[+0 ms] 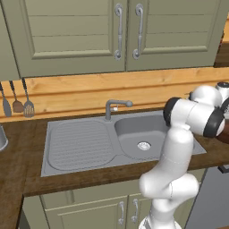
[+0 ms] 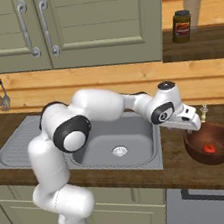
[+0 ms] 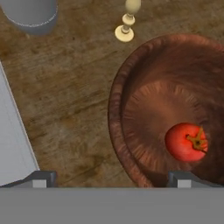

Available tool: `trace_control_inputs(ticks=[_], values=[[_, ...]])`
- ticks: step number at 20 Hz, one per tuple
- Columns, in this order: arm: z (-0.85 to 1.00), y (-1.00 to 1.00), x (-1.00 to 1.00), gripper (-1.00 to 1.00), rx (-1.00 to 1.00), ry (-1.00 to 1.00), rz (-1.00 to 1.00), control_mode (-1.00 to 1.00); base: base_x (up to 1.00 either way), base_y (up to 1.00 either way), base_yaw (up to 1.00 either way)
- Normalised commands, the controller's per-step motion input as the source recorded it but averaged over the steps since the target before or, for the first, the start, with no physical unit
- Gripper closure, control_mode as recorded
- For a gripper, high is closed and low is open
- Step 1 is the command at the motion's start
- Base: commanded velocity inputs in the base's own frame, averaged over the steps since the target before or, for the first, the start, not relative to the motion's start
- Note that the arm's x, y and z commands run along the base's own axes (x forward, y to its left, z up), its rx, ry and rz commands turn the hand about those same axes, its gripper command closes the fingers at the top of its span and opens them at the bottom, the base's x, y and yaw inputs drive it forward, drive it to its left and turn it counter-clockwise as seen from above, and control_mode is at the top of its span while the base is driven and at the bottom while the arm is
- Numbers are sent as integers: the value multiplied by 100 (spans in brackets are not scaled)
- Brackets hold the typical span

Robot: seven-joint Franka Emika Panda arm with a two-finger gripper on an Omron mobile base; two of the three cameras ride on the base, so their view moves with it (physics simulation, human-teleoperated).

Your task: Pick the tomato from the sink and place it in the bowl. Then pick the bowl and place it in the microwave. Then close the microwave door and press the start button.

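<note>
1. In the right base view the gripper (image 2: 193, 129) sits right of centre, just above the near-left rim of the bowl (image 2: 221, 150); the white arm reaches to it from the lower left of the frame.
2. In the hand view the two dark fingertips (image 3: 40, 178) rise at the bottom edge, one at lower left over the wooden counter (image 3: 70, 96), the other at lower right over the bowl's (image 3: 131, 87) rim. They stand as wide apart as they go, and nothing sits between them.
3. The tomato (image 3: 187, 141) lies inside the bowl, in the lower right of the hand view, its green stem pointing right. In the right base view it shows as a small red spot (image 2: 208, 148) on the bowl's floor.
4. The bowl rests on the dark counter (image 2: 143, 173) at the right of the right base view, just beside the sink (image 2: 112, 134).
5. In the left base view the sink (image 1: 80, 143) fills the middle of the frame: ribbed drainboard on the left, basin with round drain (image 1: 143, 145) on the right, curved faucet (image 1: 114, 107) behind. The arm's white links cover the basin's right side.
6. A small cream-coloured object (image 3: 127, 22), shaped like a turned post on a round foot, stands at the top centre of the hand view, close to the bowl's rim. A grey cylinder (image 3: 30, 13) sits in the upper left corner.
7. A dark jar (image 2: 181, 26) stands on a shelf at the upper right of the right base view.
8. Utensils (image 1: 18, 100) hang on the wall at the left of the left base view, below green cabinet doors (image 1: 80, 31).
</note>
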Motion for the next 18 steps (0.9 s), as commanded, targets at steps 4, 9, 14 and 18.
trace_control_inputs(ticks=[4,9,14,18], values=[[-14,-20,3,-100,3,8,3,-100,0,0,0],[-17,-8,9,-100,1,4,4,-100,0,0,0],[-26,-6,10,-100,1,5,6,-100,0,0,0],[-22,-9,0,-100,0,0,6,-100,0,0,0]])
